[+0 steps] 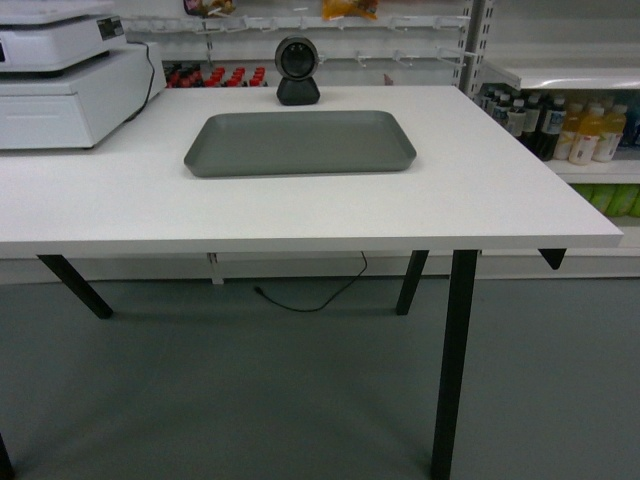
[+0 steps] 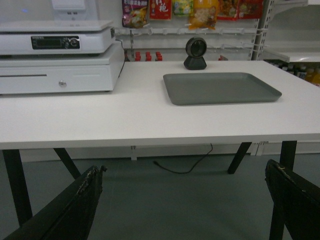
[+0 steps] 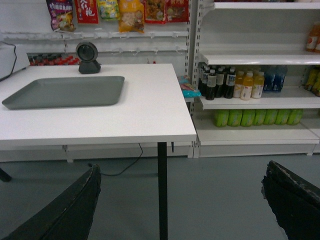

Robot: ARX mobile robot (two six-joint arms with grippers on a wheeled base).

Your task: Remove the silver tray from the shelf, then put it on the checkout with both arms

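Grey and flat, the silver tray sits on the checkout, resting level on the white top toward its far middle, with bare table all around it. Just behind the tray's far rim I see a small black scanner standing upright, close to the tray, though I can't tell if they touch. Off to the left of the tray, well apart from it, a white cash register sits on the same top.

From my left wrist camera, the left gripper hangs low in front of the table edge, below the tabletop, its two dark fingers spread wide with nothing between them. My right wrist camera shows the same story: the right gripper sits low and short of the table, fingers wide apart and gripping nothing.

To the right of the checkout I see the shelf stocked with drink bottles, and snack packets hang on the back wall. A thin black cable trails on the grey floor under the table.
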